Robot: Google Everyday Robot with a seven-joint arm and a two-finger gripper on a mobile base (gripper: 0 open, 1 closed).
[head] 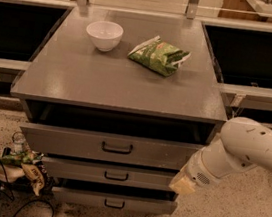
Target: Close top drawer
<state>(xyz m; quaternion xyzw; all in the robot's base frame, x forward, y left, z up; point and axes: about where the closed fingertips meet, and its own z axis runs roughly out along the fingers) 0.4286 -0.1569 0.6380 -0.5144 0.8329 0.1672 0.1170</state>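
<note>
The top drawer (70, 143) is a wide grey drawer with the tallest front panel and a black pull handle (116, 148) at its centre. It stands pulled out from the grey cabinet, with a dark gap above its front. My gripper (183, 184) is at the end of the white arm (244, 148), low at the right. It is just past the right end of the drawer fronts, level with the middle drawer (72, 169).
A white bowl (104, 35) and a green snack bag (158, 56) lie on the cabinet top (79, 80). The bottom drawer (78, 197) also sticks out. Wrappers and a bottle (22, 162) lie on the floor at left, with cables. Dark bins flank the cabinet.
</note>
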